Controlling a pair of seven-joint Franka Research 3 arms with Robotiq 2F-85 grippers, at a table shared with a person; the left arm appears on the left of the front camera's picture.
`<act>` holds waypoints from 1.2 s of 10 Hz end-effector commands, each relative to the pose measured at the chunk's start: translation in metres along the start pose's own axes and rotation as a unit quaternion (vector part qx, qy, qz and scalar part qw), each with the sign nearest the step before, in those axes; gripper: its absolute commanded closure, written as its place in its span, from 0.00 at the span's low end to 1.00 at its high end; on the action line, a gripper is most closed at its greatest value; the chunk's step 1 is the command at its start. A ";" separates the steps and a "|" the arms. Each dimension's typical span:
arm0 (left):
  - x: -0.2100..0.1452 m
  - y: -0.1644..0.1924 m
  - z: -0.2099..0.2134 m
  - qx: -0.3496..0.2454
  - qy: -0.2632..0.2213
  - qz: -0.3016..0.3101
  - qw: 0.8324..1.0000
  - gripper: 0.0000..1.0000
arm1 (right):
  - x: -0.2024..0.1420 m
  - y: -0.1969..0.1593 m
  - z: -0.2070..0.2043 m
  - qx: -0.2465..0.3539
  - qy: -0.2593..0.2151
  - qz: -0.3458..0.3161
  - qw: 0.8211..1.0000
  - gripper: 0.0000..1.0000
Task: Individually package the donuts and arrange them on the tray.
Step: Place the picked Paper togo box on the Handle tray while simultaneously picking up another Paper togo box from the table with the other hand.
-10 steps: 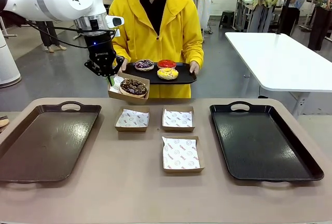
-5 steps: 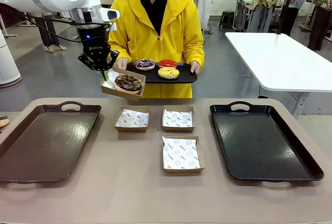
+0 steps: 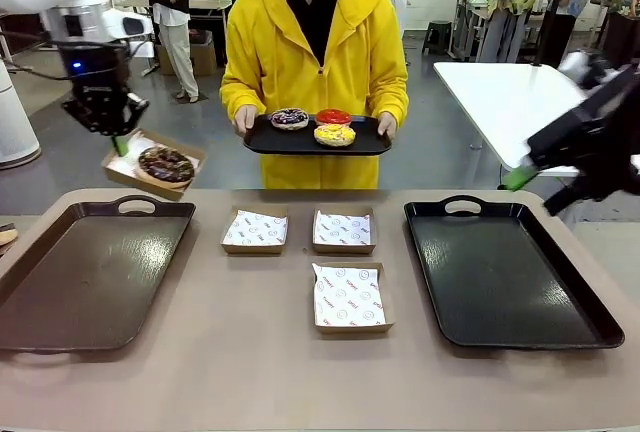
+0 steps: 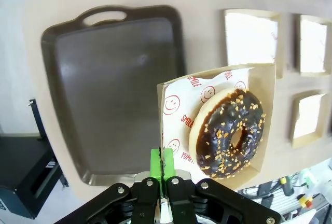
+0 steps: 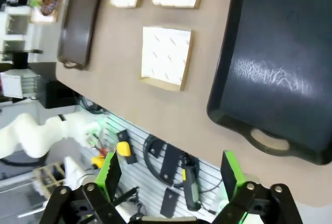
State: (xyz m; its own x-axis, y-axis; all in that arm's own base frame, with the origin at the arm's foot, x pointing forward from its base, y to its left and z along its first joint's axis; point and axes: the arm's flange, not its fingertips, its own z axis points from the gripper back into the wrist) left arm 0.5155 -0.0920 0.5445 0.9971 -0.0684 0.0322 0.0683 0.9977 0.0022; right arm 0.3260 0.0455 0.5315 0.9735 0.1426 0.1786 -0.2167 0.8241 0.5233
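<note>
My left gripper (image 3: 119, 142) is shut on the rim of a cardboard box (image 3: 140, 180) lined with printed paper. In the box lies the chocolate-glazed donut (image 3: 166, 163) with sprinkles. It hangs tilted above the far end of the brown tray (image 3: 90, 272). The left wrist view shows the green pads (image 4: 155, 163) pinched on the box edge (image 4: 171, 130), with the donut (image 4: 228, 130) beside them. A person holds a small black tray (image 3: 265, 142) with a purple donut (image 3: 290, 118), a red one (image 3: 333, 116) and a yellow one (image 3: 334, 134). My right gripper (image 3: 535, 187), blurred, stands open above the black tray (image 3: 510, 272).
Three empty paper-lined boxes (image 3: 254, 229) (image 3: 343, 230) (image 3: 349, 298) sit mid-table between the two big trays. In the right wrist view the open right gripper (image 5: 171, 175) hangs over the black tray's near handle (image 5: 267, 142). A white table (image 3: 530, 102) stands behind at right.
My left arm has carried the box with the chocolate donut leftward, from in front of the person to above the brown tray. My right arm has swung in from the right.
</note>
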 end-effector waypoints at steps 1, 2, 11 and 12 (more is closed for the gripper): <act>-0.015 0.027 -0.011 0.008 -0.017 -0.009 1.000 0.99 | 0.010 0.019 -0.038 -0.047 0.023 -0.005 0.999 0.00; -0.019 0.041 -0.017 0.007 -0.016 -0.003 1.000 0.99 | 0.009 0.027 -0.058 -0.056 0.032 -0.008 0.998 0.00; -0.015 0.062 -0.037 0.000 -0.003 0.008 1.000 0.99 | 0.006 0.033 -0.077 -0.056 0.043 -0.002 0.997 0.00; -0.015 0.062 -0.037 0.000 -0.003 0.008 1.000 0.99 | 0.006 0.033 -0.077 -0.056 0.043 -0.002 0.997 0.00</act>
State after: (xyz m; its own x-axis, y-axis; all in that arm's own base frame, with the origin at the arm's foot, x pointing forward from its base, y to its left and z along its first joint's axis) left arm 0.5072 -0.0305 0.5037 0.9976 -0.0557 0.0419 0.0557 0.9984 0.0008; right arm 0.3295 0.1149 0.4855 0.9760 0.1921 0.1021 -0.2175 0.8674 0.4475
